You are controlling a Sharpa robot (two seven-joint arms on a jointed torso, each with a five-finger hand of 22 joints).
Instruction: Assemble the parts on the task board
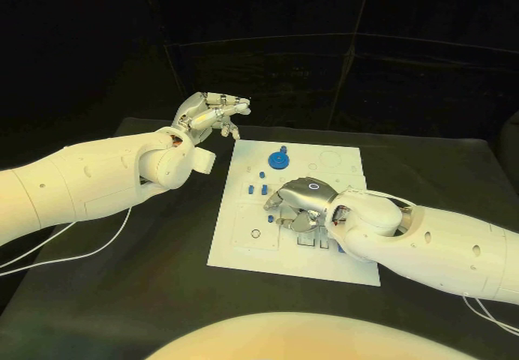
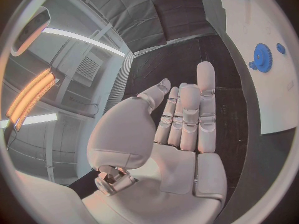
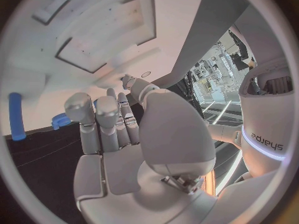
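The task board [image 1: 244,240] sits flat in the middle of the black table [image 1: 130,300], and I'd say the job is somewhere in the early-to-middle stretch. One blue gear [image 1: 279,160] is already standing near the far edge of the board, and it looks seated on its spot. A few small blue pegs [image 1: 259,184] sit in a loose cluster just on the near side of it, some maybe in their holes, too small to tell. There's also an outlined circle [image 1: 330,159] beside the gear with nothing in it, and a small ring mark [image 1: 255,233] lower down, so I'd guess several slots are left to fill.

The right hand [image 1: 304,204] is down over the middle of the board, fingers curled toward the surface. From the right wrist view the fingers [image 3: 102,119] lie close together right above the board's recessed rectangles, with a blue pin [image 3: 17,116] and another blue piece [image 3: 61,119] just beside them. Whether it's actually pinching anything, I can't tell.

The left hand [image 1: 211,114] is off the board, raised above the table past its far left corner, with fingers loosely spread and nothing in them. Its own wrist view shows a bare palm.
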